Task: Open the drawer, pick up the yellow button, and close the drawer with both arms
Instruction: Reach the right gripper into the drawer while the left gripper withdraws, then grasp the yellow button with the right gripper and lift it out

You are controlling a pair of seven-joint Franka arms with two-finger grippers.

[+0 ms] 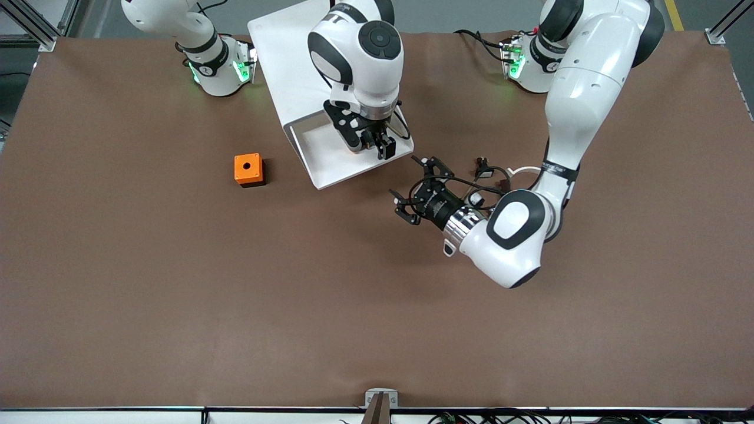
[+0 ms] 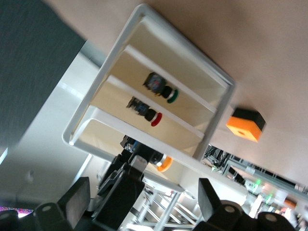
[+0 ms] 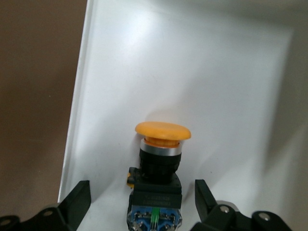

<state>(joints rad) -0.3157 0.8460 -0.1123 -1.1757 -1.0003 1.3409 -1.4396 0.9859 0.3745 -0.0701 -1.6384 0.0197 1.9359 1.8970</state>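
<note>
In the upper middle of the front view, the drawer [image 1: 330, 162] is being shown pulled out of the white cabinet [image 1: 283, 53], with the right end effector [image 1: 377, 144] being held low over its tray. Its fingers are standing apart, closed on nothing, and in the right wrist view the button [image 3: 158, 171] is being framed between them, lying on the drawer's white floor.

The button is being judged light, small and rigid: an orange mushroom cap on a metal collar, above a black-and-blue block. The cap's rounded edge is likely to slip, so the squarer black body is being favoured as the place to be gripped, across its flat sides. Some care is being called for, since a piece this light can be nudged across the smooth tray.

To the right of centre in the front view, the left end effector [image 1: 418, 191] is being held open and empty, just off the drawer's front and aimed at the cabinet. An orange cube [image 1: 248, 169] is being left on the brown bench [image 1: 177, 294].
</note>
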